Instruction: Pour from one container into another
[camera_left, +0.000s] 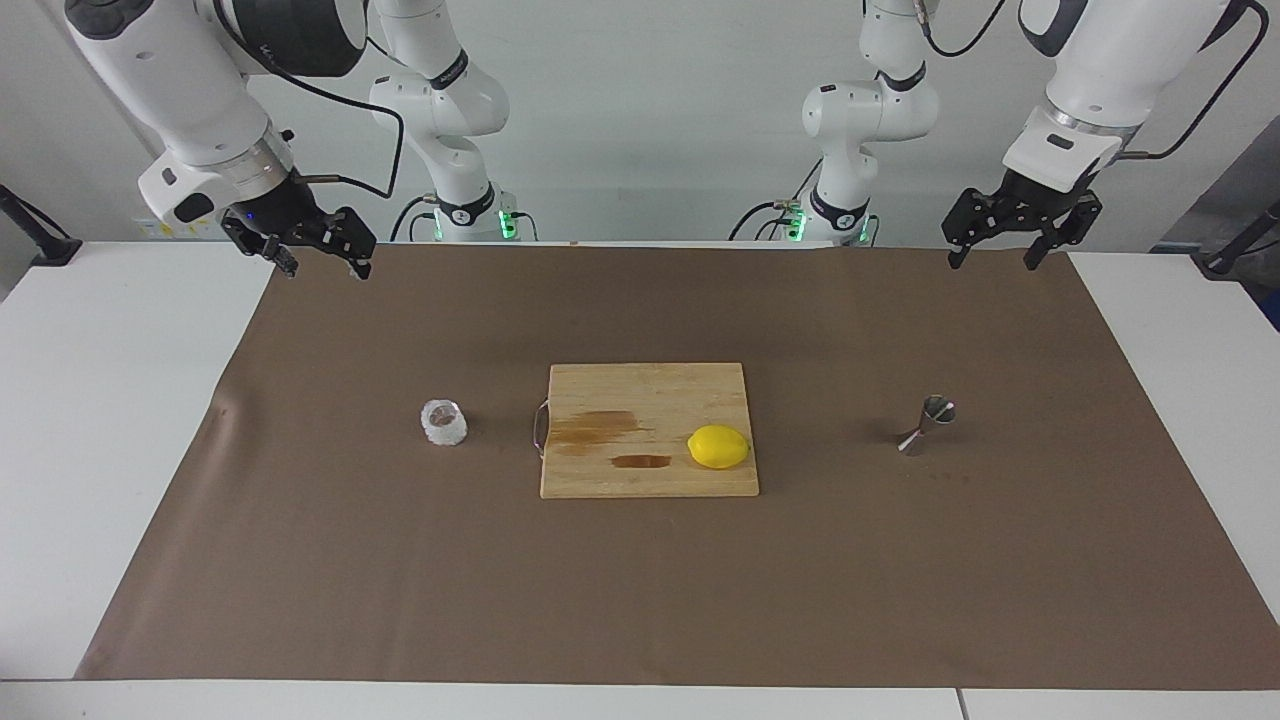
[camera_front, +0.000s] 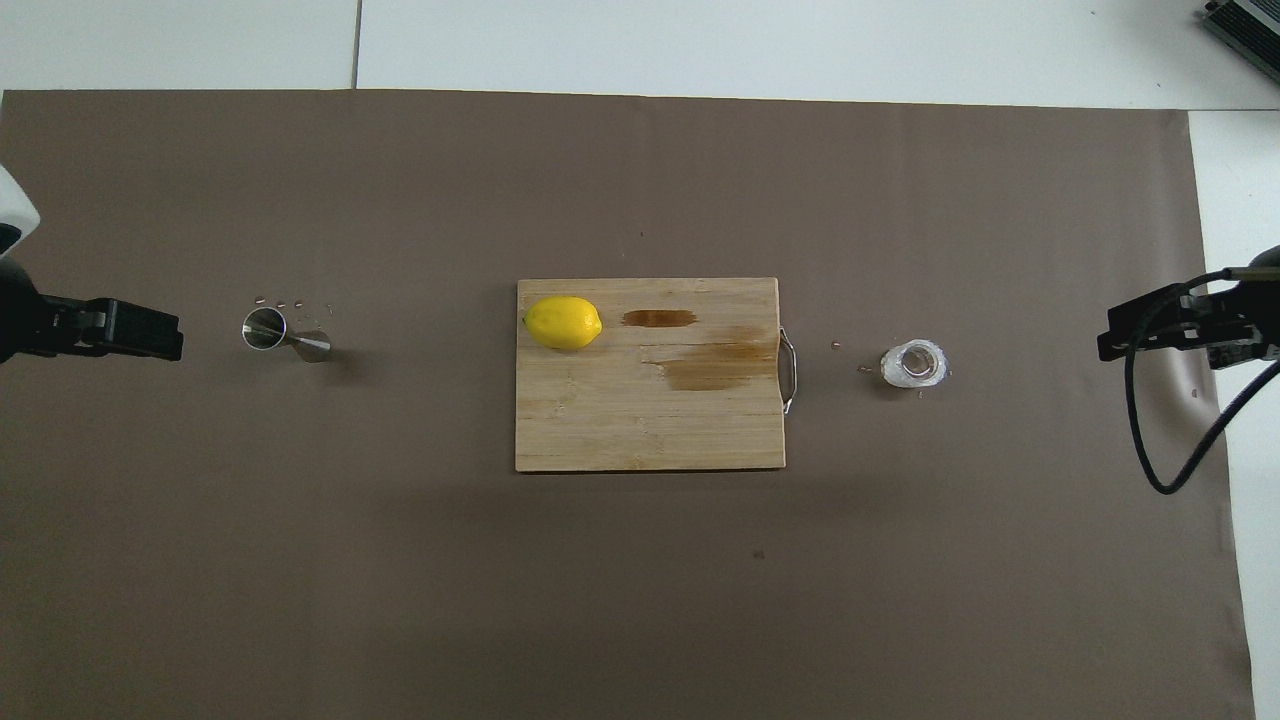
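The bumpy clear glass cup (camera_left: 444, 422) (camera_front: 914, 364) stands upright on the brown mat, beside the cutting board toward the right arm's end of the table. The steel hourglass jigger (camera_left: 927, 425) (camera_front: 285, 334) stands upright on the mat toward the left arm's end. My right gripper (camera_left: 326, 266) (camera_front: 1128, 340) hangs open and empty in the air over the middle of the mat's right end, well apart from the cup. My left gripper (camera_left: 992, 260) (camera_front: 150, 332) hangs the same way, open and empty, over the middle of the other end and well apart from the jigger.
A wooden cutting board (camera_left: 600, 470) (camera_front: 600, 430) with a metal handle lies mid-table between the two containers. It carries a yellow lemon (camera_left: 718, 446) (camera_front: 562, 322) and brown wet stains. Small droplets dot the mat by the jigger and the cup. White table borders the mat.
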